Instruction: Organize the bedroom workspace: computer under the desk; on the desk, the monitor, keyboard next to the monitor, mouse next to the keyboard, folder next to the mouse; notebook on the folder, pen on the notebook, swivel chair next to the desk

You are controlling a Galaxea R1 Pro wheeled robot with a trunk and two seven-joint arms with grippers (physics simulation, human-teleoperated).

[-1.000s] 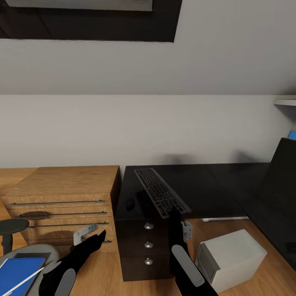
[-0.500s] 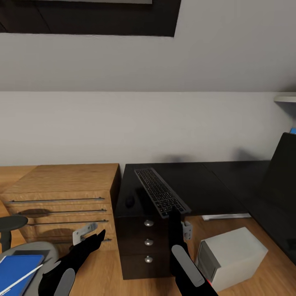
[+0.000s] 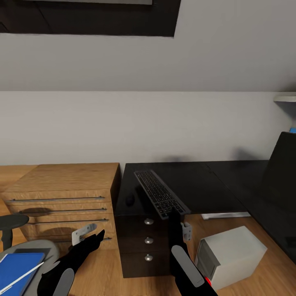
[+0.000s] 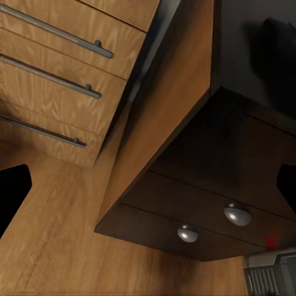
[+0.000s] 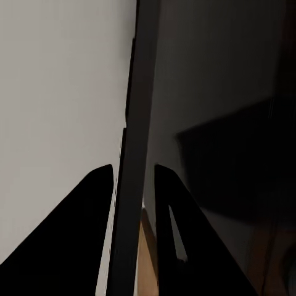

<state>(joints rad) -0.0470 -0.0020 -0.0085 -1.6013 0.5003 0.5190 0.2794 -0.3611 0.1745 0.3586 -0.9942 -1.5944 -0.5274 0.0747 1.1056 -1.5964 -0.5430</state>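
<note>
The keyboard [image 3: 161, 194] is held slanted above the black desk [image 3: 193, 185], its near end hidden behind the right gripper [image 3: 174, 216]. In the right wrist view two dark fingers [image 5: 92, 209] sit either side of a thin dark slab seen edge-on, so the jaws are narrow and look clamped on the keyboard's end, though the contact itself is hard to make out. The mouse [image 3: 130, 200] is a small dark blob on the desk at 9 o'clock from the keyboard, barely distinct from the black top.

At the 3 o'clock edge of the head view the monitor [image 3: 281, 172] is cut off, only a dark slanted panel showing. The computer [image 3: 232, 257] stands on the floor in front of the desk, at 3 o'clock from the drawers [image 3: 148, 240]; its front is partly hidden by the right arm, with a red spot just visible.

At 7 o'clock the chair [image 3: 16, 246] is cut by the frame, carrying the blue folder [image 3: 18, 267] with the pen [image 3: 22, 274] across it. The left gripper [image 3: 88, 234] hangs before the wooden cabinet [image 3: 61, 193]; its jaws stand wide apart in the left wrist view.

No writing can be read.
</note>
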